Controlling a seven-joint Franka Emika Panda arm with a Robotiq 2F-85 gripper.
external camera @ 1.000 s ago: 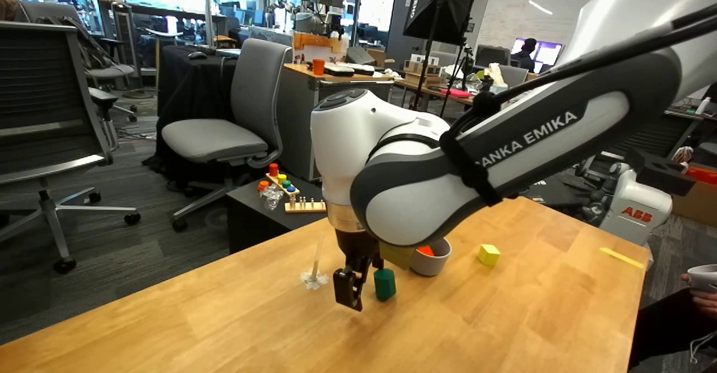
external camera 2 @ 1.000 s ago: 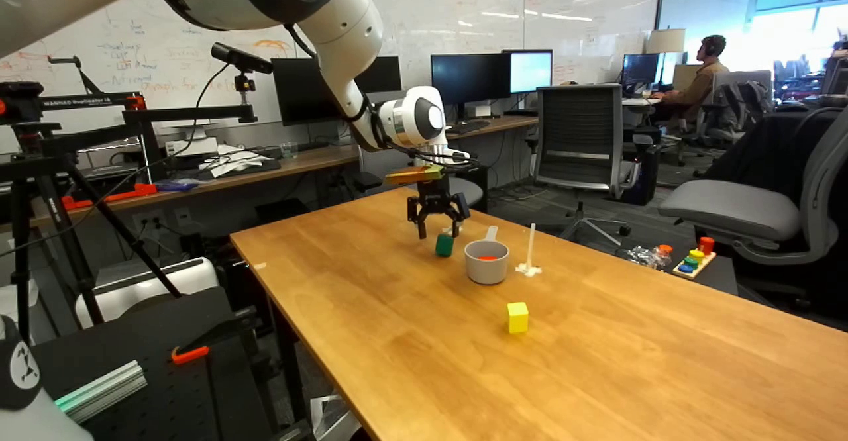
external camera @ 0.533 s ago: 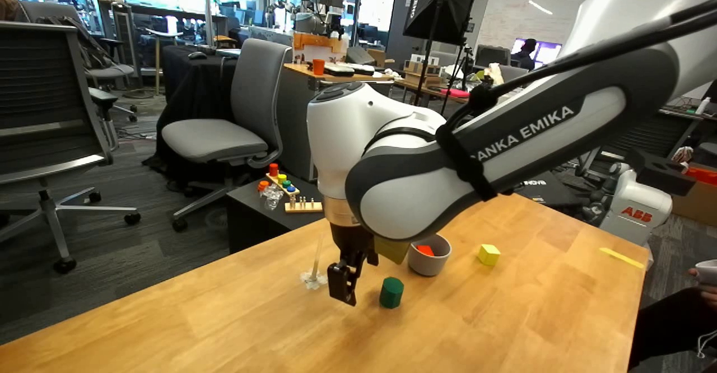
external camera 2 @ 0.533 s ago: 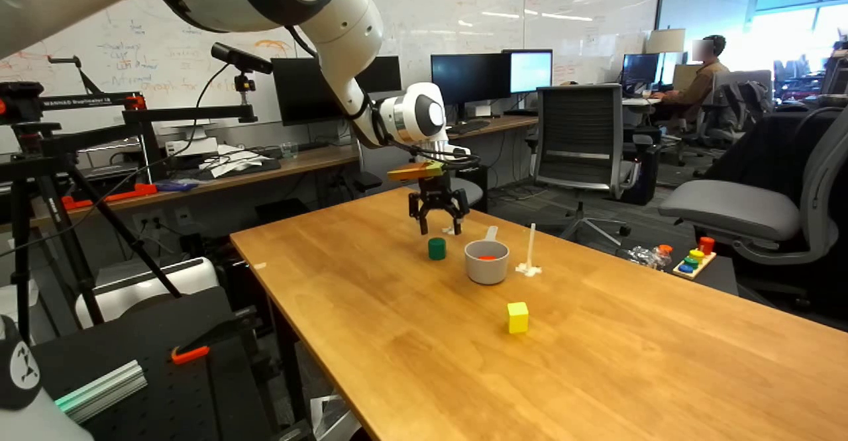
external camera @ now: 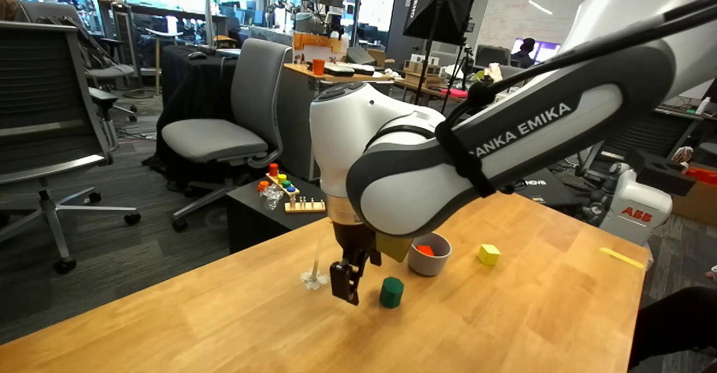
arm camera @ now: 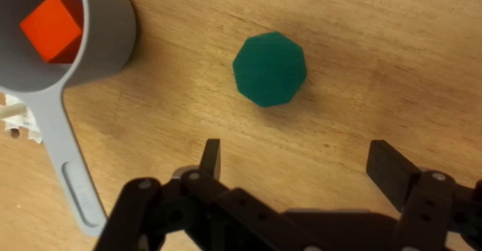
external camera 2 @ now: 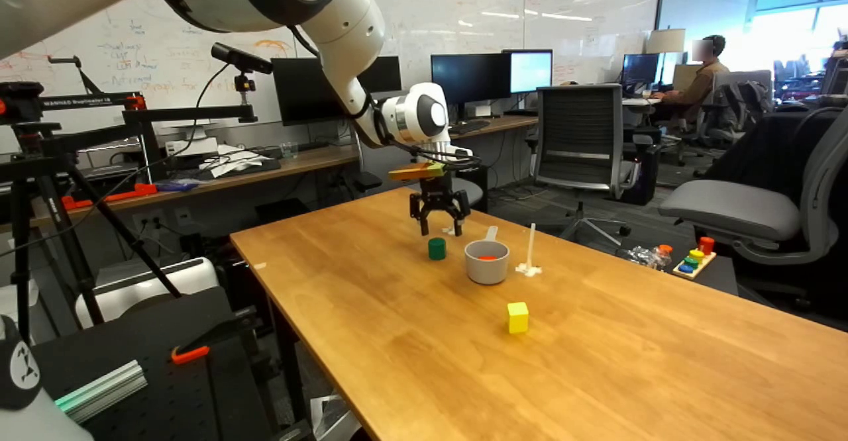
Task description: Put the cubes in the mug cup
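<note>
The green block stands upright on the wooden table. In the wrist view, the grey mug cup is upright near it, between nine and ten o'clock, its handle pointing between five and six. The red cube lies inside the mug cup. In that view the gripper is between five and six o'clock of the green block, its two fingers spread wide, wood showing between them.

In an exterior view, the yellow cube sits at five o'clock of the mug cup. A pale upright stick stands near the mug cup's three o'clock side. Beyond the table, an office chair stands at one o'clock.
</note>
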